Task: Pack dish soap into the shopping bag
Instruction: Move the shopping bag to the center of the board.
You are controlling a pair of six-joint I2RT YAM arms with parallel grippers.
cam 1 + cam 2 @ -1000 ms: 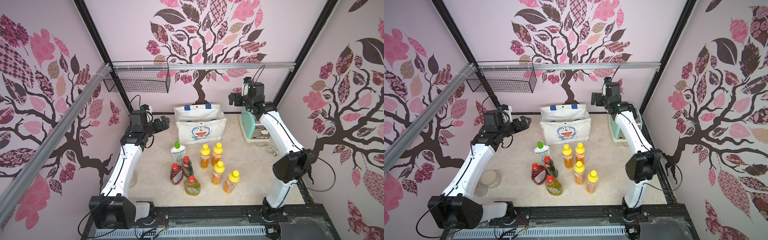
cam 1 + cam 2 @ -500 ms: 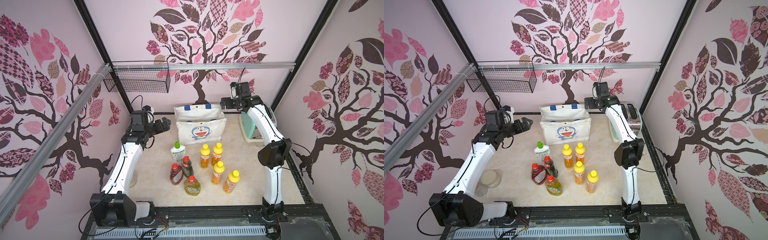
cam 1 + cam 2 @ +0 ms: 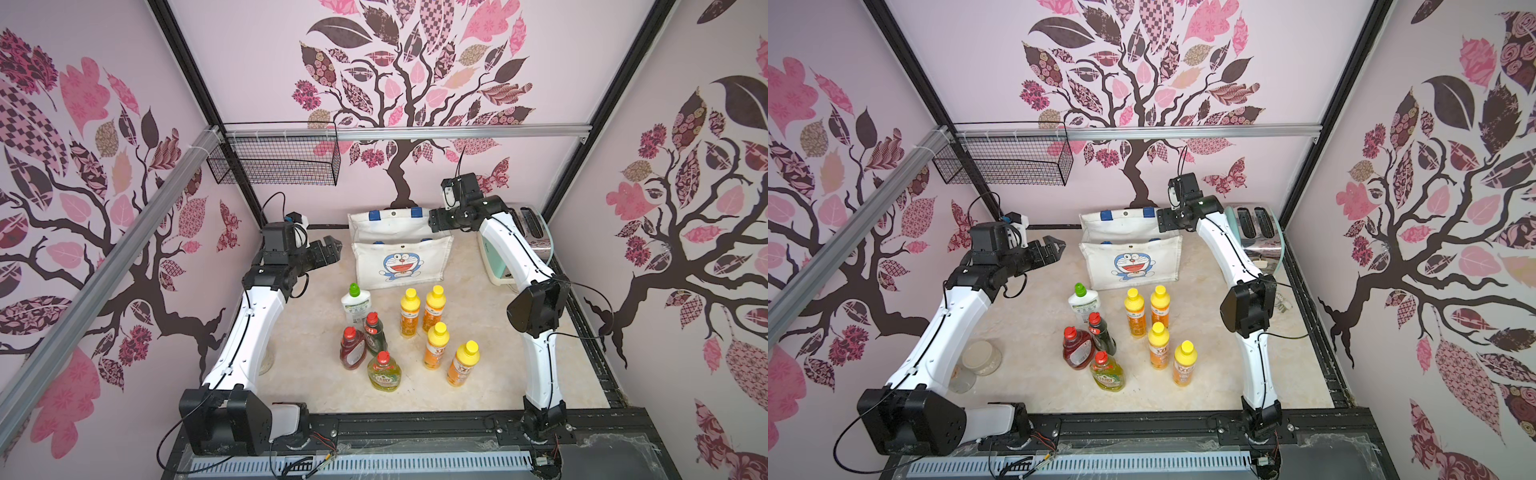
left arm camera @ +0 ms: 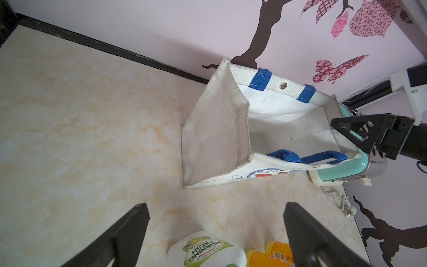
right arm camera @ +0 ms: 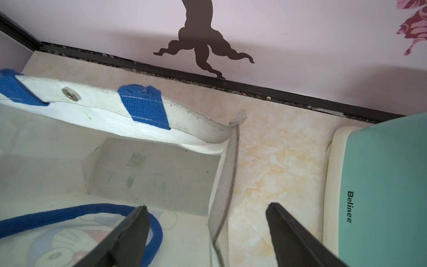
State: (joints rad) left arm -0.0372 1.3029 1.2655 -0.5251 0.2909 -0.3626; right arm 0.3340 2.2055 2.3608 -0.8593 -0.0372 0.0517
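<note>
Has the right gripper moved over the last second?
Yes. The right gripper has swung away from the toaster toward the shopping bag. Its fingers now sit either side of the bag's toaster-side wall.

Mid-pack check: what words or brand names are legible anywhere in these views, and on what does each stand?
"MORNING FRESH": label of the white bottle, seen upside down in the left wrist view.
"FAIRY": label of the yellow-green bottle.
"Belinee": side of the toaster.
Orange bottles, red bottle, dark green bottle: labels too small to read.
Bag: a cartoon face only, no words.
</note>
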